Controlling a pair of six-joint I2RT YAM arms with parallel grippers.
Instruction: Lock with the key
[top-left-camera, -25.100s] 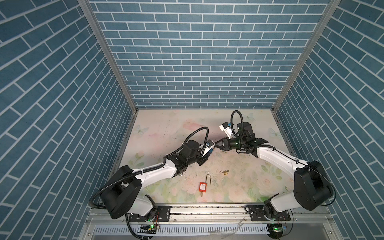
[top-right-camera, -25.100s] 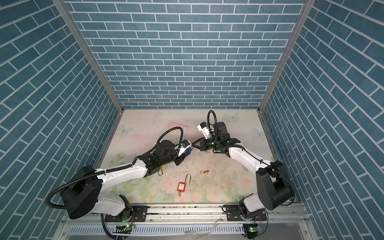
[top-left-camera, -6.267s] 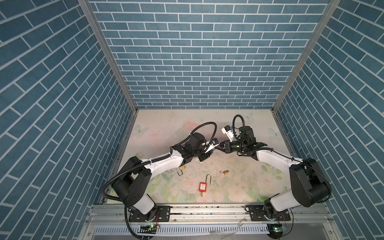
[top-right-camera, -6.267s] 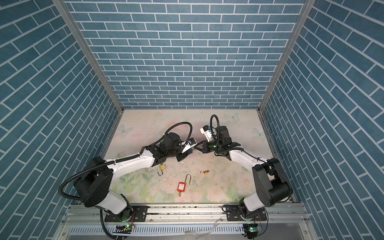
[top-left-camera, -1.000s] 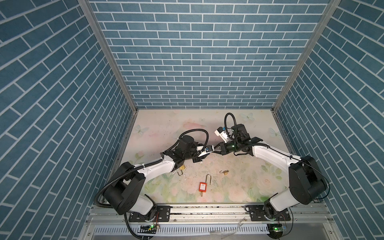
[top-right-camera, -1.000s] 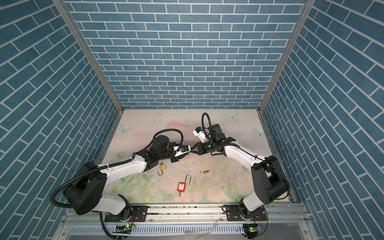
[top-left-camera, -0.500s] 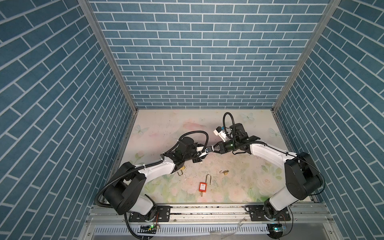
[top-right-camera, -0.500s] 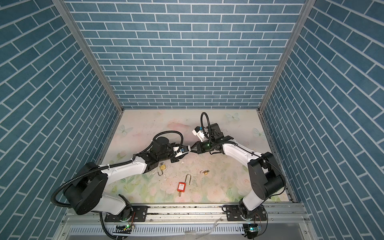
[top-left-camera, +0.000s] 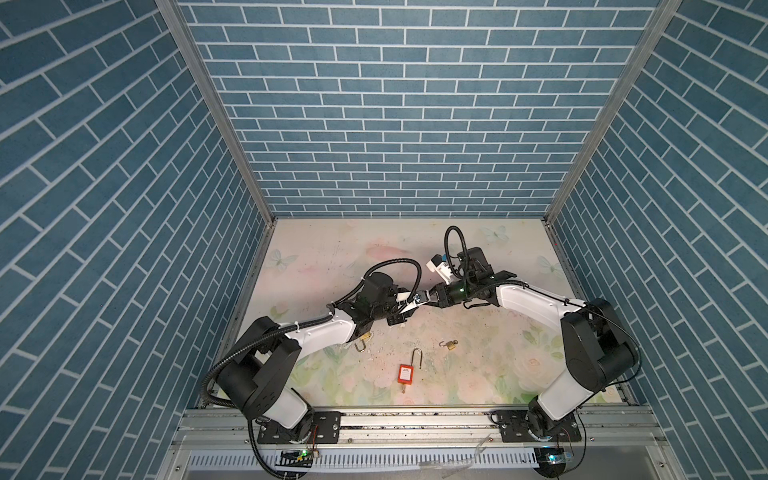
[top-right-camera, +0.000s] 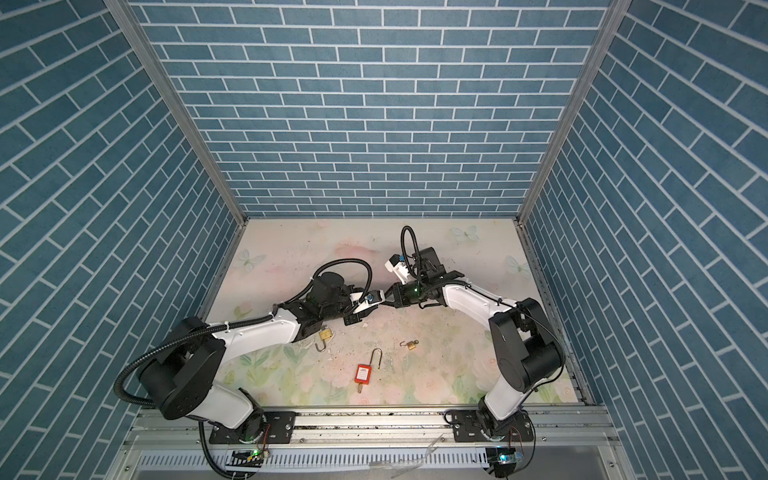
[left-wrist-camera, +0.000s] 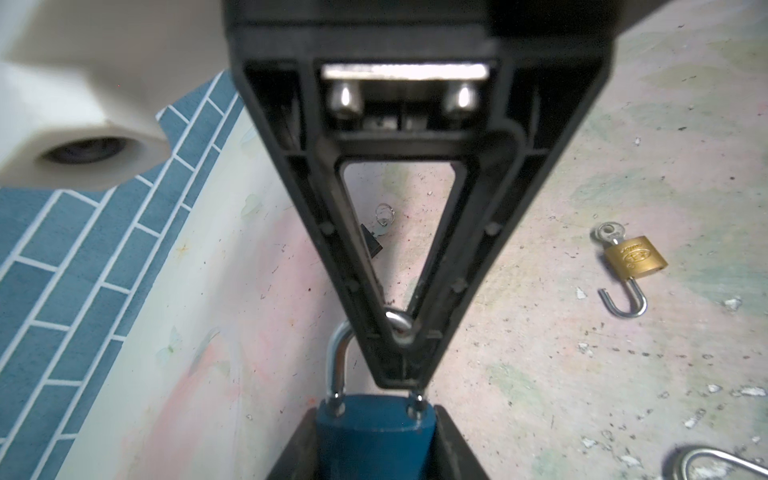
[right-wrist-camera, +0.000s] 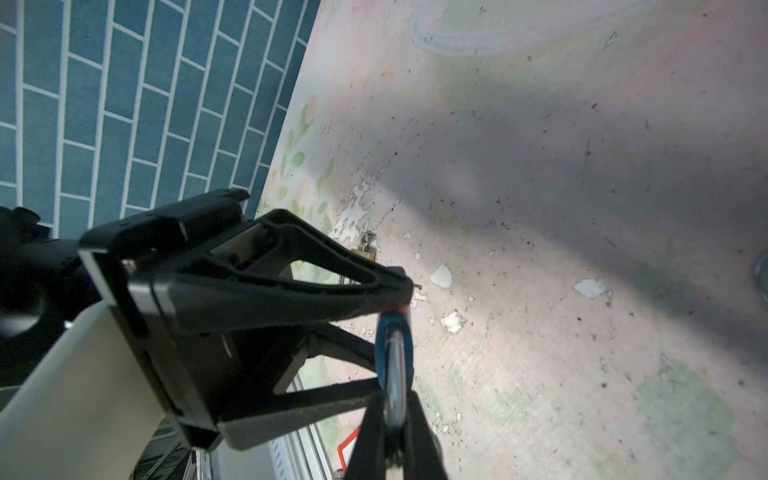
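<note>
In both top views my two arms meet over the middle of the table (top-left-camera: 332, 249). The left gripper (top-left-camera: 415, 303) and the right gripper (top-right-camera: 387, 300) are tip to tip. A red lock (top-left-camera: 406, 372) lies near the front, well apart from them.

In the left wrist view, the left gripper squeezes the fat part of the blue lock (left-wrist-camera: 374, 440), and the right gripper is pinched on its silver loop (left-wrist-camera: 338, 365). A small key (left-wrist-camera: 382, 228) lies on the table.

In the right wrist view I see the same two grips from the side.
</note>
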